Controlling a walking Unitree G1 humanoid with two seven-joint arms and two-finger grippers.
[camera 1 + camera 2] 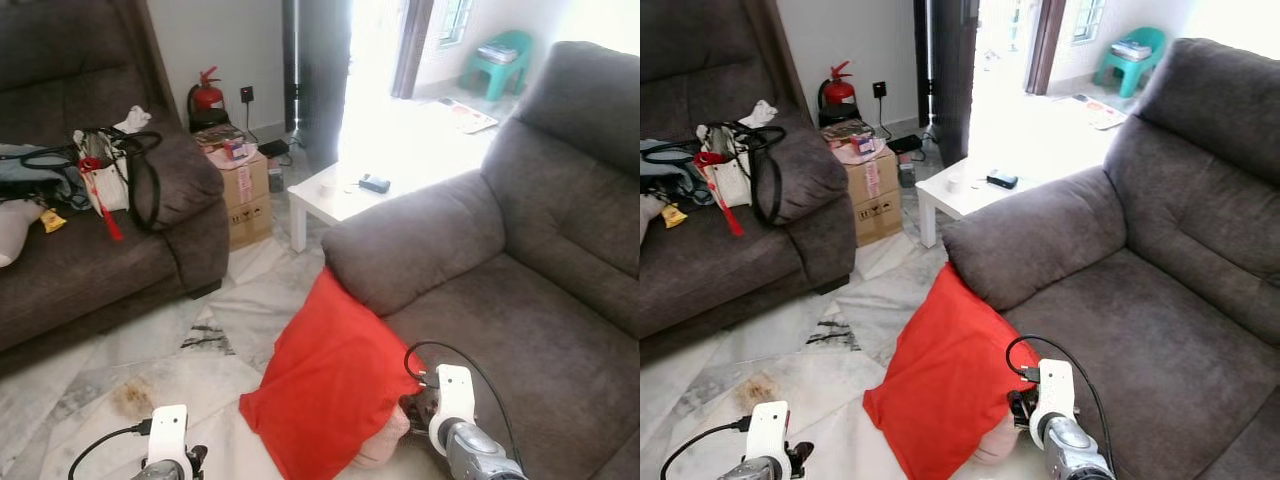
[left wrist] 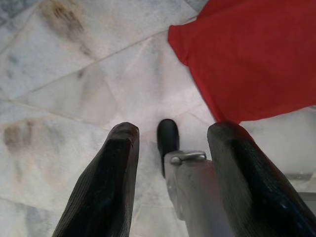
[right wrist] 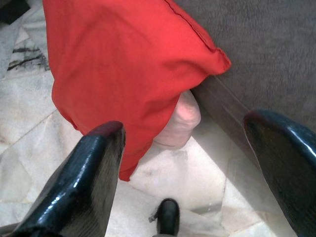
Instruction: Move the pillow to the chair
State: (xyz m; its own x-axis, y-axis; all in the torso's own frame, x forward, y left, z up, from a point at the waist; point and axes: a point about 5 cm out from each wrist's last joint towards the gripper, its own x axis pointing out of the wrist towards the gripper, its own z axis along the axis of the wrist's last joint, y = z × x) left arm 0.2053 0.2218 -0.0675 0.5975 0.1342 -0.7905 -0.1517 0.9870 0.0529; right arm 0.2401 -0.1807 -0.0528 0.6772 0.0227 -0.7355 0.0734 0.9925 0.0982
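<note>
Leaning pillow [image 3: 118,64] just beyond right end effector [image 3: 197,163]

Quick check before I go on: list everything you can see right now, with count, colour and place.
Pillow: one, red, leaning against the front of the chair, lower corner on the floor.
Chair: one, grey, on the right.
Sofa: one, dark grey, on the left.
Bags: a pile, white, black and blue, on the sofa by its armrest.
Cardboard box: one, brown, beside the sofa's armrest.
Fire extinguisher: one, red, by the back wall.
Low table: one, white, behind the chair's arm, a small dark thing on it.
Stool: one, teal, far back.
Floor: pale marble tiles.
Left gripper: open, over the floor beside the pillow.
Right gripper: open, at the pillow's edge near the chair.
</note>
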